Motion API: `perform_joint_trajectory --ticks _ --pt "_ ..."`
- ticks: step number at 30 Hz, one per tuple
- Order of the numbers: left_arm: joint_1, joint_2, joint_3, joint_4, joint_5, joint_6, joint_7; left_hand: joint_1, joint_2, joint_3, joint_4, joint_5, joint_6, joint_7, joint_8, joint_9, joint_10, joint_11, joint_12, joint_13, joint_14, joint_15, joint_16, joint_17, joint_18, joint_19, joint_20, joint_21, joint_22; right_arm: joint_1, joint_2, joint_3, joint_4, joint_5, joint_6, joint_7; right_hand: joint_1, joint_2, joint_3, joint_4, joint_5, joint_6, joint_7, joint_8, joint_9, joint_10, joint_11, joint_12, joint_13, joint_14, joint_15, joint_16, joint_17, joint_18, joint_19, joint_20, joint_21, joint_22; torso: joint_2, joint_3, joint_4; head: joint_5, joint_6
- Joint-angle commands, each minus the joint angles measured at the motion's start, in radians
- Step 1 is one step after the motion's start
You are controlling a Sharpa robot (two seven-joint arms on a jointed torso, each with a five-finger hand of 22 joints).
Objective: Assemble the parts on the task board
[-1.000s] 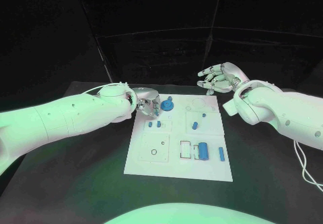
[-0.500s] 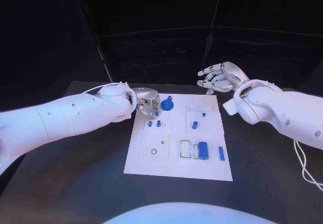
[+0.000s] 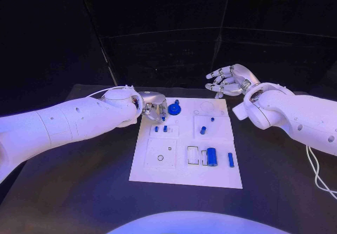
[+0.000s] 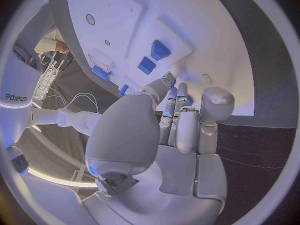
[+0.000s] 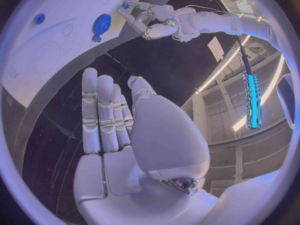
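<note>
Your left hand [image 3: 154,111] sits at the far left corner of the white board [image 3: 184,178], fingers curled together with the tips pointing down at the board's edge; whether they pinch a small blue piece there I cannot tell, since the fingers hide their own tips in both the head view and the left wrist view [image 4: 178,120]. It looks placed there to work on that corner, right beside the round blue knob [image 3: 174,109] standing in its seat. Your right hand [image 3: 228,81] hangs in the air past the far right corner, fingers spread and holding nothing, probably parked out of the way so the left has room. The remaining blue parts lie spread over the board: two small pegs [image 3: 160,129] near the left hand, a short one and a taller one in the right panel, and a larger cylinder [image 3: 211,157] with a thin pin [image 3: 231,160] nearer you, all on the black counter [image 3: 77,185].
</note>
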Motion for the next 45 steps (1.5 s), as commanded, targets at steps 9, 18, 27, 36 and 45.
perform_joint_trajectory --ticks 9,18,27,36,45 --pt "0.001 -0.004 0.000 -0.003 0.004 0.009 -0.017 -0.016 -0.021 0.002 0.001 -0.005 -0.037 0.007 -0.029 -0.001 -0.029 0.013 -0.024 -0.001 0.008 0.012 -0.011 -0.016 -0.020 -0.004 0.011 0.000 0.001 0.002 -0.005 0.001 0.000 -0.005 0.009 -0.004 0.002 0.002 0.006 0.005 0.006 -0.008 0.002 0.008 0.001 -0.007 0.002 0.008 -0.004 -0.003 -0.002 0.005 0.009 0.005 0.006 0.003 -0.006 -0.001 -0.002 0.0001 0.0003 -0.001 0.003" --pt "0.001 -0.027 0.000 0.006 0.035 -0.017 -0.015 -0.015 -0.028 -0.001 -0.002 -0.005 -0.058 0.011 -0.047 0.000 -0.065 0.020 -0.046 -0.001 0.006 0.018 -0.012 -0.024 -0.018 -0.010 0.017 -0.008 -0.003 0.002 -0.018 0.001 -0.003 -0.072 0.052 -0.049 0.031 0.006 0.046 0.002 -0.053 0.039 -0.006 0.039 0.006 -0.024 -0.006 -0.081 -0.085 0.097 -0.015 0.145 0.153 0.006 0.060 -0.011 0.024 0.014 -0.001 -0.0010 -0.0006 -0.004 0.011" --pt "0.009 -0.100 0.001 -0.003 0.422 -0.159 0.051 -0.008 -0.004 0.020 0.000 -0.005 -0.022 0.013 -0.033 0.006 -0.026 0.016 -0.026 0.008 0.004 0.017 -0.013 -0.033 -0.012 -0.019 0.019 -0.031 -0.023 0.002 -0.065 0.001 0.026 -0.408 0.159 -0.132 0.060 -0.025 0.190 -0.045 -0.183 0.192 -0.039 0.051 -0.003 0.122 -0.025 -0.381 -0.296 0.233 -0.039 0.426 0.459 -0.023 0.187 -0.034 0.231 0.236 -0.002 -0.0007 -0.0022 -0.036 0.023" --pt "0.011 -0.174 -0.001 0.067 1.224 -0.226 0.346 -0.055 0.018 0.015 0.039 -0.005 0.016 0.013 -0.012 0.006 0.027 0.007 0.015 0.019 -0.109 0.012 -0.160 -0.317 0.040 -0.159 0.016 -0.320 -0.280 -0.024 -0.089 -0.001 0.068 -0.771 0.202 -0.224 0.033 -0.049 0.231 -0.063 -0.214 0.214 -0.043 0.014 -0.006 0.163 -0.029 -0.458 -0.335 0.237 -0.038 0.461 0.495 -0.031 0.195 -0.033 0.288 0.305 0.000 -0.0025 0.0009 -0.099 0.037" --pt "0.006 -0.198 -0.003 0.147 1.432 -0.153 0.462 -0.055 0.034 0.002 0.046 -0.004 0.013 0.015 -0.009 0.004 0.013 0.011 0.023 0.018 -0.176 0.016 -0.245 -0.461 0.043 -0.192 0.022 -0.373 -0.313 -0.040 -0.083 -0.033 0.091 -0.878 0.207 -0.262 0.007 -0.079 0.257 -0.065 -0.219 0.183 -0.026 -0.047 -0.008 0.119 -0.006 -0.533 -0.381 0.235 -0.020 0.464 0.498 -0.032 0.185 -0.019 0.296 0.311 0.000 -0.0016 0.0009 -0.099 0.037"
